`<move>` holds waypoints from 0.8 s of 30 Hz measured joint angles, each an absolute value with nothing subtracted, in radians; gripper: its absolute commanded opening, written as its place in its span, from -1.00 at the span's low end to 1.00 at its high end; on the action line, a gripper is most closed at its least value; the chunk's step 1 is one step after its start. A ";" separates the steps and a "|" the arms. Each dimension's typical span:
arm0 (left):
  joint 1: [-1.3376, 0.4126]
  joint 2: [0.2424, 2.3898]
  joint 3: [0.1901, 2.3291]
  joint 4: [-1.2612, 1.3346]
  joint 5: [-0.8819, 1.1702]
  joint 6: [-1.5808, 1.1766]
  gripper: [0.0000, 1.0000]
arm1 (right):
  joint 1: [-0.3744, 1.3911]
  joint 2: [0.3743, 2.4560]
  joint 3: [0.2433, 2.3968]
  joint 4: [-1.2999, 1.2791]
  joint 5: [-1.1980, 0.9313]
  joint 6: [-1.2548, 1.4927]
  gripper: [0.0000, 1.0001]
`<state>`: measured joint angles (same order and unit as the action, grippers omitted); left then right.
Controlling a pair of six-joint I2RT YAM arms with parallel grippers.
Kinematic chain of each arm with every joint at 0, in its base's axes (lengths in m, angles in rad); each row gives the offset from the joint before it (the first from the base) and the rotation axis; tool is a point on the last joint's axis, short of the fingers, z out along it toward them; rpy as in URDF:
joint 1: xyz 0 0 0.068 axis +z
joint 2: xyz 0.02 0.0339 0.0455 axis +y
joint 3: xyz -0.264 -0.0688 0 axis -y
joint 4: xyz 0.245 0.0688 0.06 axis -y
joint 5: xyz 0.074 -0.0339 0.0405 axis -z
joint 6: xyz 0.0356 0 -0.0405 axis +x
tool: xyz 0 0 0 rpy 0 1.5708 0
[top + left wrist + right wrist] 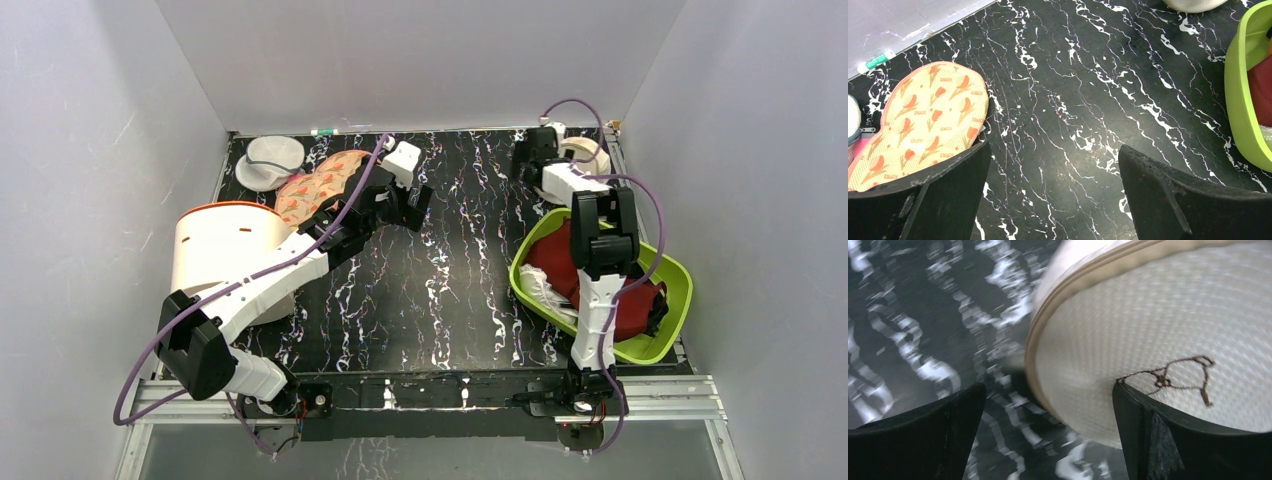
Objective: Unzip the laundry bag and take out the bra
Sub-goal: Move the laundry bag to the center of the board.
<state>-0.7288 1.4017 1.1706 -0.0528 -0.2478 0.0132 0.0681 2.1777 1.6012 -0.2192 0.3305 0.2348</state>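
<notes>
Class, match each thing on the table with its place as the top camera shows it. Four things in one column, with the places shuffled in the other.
Things:
1. laundry bag
2. green basket
3. white tub with orange rim
4. yellow-and-orange patterned pad

Places:
A. near left
B. far right corner
C. far left, next to a grey mesh pod
D. right side, holding red garments

Pairs: 1-B, 2-D, 3-A, 4-C
</notes>
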 measured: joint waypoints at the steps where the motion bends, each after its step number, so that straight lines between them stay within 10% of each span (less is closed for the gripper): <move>1: -0.729 1.402 1.171 -0.053 -0.248 0.015 0.97 | 0.089 2.178 1.601 -0.224 0.322 0.234 0.96; 24: -0.729 1.334 1.143 -0.029 -0.358 0.065 0.97 | 0.691 1.783 1.259 -0.375 -0.207 0.469 0.96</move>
<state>-0.7288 1.3342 1.1431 -0.0292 -0.3580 0.0650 0.6914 1.7828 1.2594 -0.3748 -0.2066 0.4686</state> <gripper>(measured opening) 0.983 0.980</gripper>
